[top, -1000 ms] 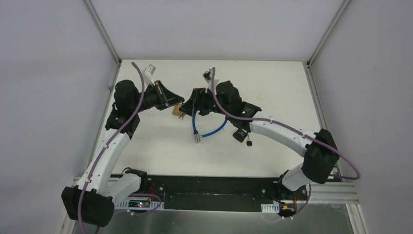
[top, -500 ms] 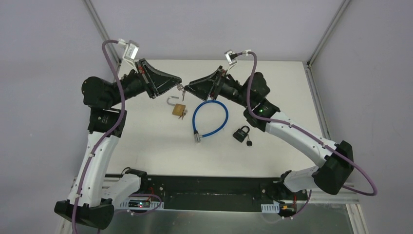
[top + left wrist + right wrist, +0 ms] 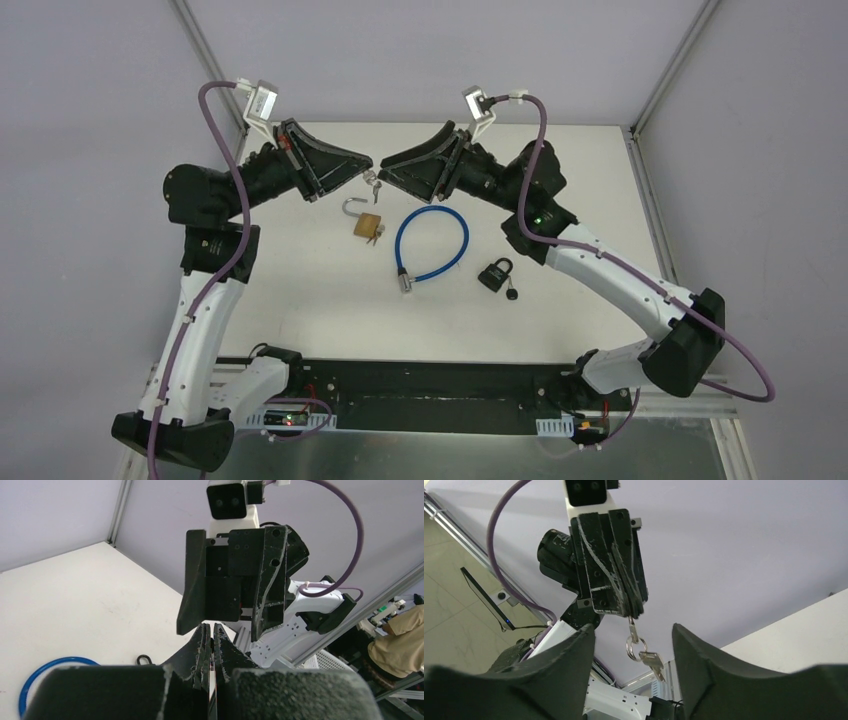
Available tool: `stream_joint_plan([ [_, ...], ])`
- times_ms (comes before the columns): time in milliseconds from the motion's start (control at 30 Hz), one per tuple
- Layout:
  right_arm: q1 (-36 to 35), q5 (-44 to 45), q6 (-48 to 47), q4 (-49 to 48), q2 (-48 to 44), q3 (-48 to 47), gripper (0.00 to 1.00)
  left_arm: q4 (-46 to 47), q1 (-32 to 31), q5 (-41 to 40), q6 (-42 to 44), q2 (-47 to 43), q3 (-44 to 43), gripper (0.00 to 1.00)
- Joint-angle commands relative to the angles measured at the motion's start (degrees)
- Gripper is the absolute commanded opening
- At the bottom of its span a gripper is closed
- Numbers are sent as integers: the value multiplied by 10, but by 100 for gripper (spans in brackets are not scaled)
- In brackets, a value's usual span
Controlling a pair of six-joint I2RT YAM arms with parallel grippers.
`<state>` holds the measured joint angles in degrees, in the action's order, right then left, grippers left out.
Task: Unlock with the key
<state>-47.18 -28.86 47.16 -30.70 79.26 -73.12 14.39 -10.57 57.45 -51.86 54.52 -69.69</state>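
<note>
1. Key (image 3: pixel 653 661) hangs on a small ring at the centre of the right wrist view, under the tip of the left gripper (image 3: pixel 631 614) and clear of the table (image 3: pixel 300 300).
2. Left gripper's fingers are pinched tight on the metal piece that carries the ring.
3. Right gripper (image 3: pixel 384 166) meets it tip to tip at the upper centre of the top view, jaws spread wide and holding nothing.
4. Brass padlock (image 3: pixel 366 224) lies on the table just below both grippers, its shackle swung open.
5. Blue cable lock (image 3: pixel 432 243) lies to the right of it, with a black padlock (image 3: pixel 495 273) further to the lower right.
</note>
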Motion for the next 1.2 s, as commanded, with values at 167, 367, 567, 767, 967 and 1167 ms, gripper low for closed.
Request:
stream_joint_plan([
  [167,-3,-44,42,-7,27,-58,46,123,-6,-33,-93,-5,54,0],
  [367,-3,-37,46,-2,28,-52,56,122,-6,-40,-97,-9,60,0],
  [567,-3,-37,46,5,32,-49,45,122,-6,-51,-106,-12,64,0],
  [767,-3,-39,49,12,35,-57,19,128,-6,-54,-117,-10,69,0],
  [967,-3,-38,53,21,43,-64,12,143,-6,-52,-131,-6,72,0],
  [1167,-3,-41,52,22,45,-67,15,145,-6,-54,-135,-9,77,0],
])
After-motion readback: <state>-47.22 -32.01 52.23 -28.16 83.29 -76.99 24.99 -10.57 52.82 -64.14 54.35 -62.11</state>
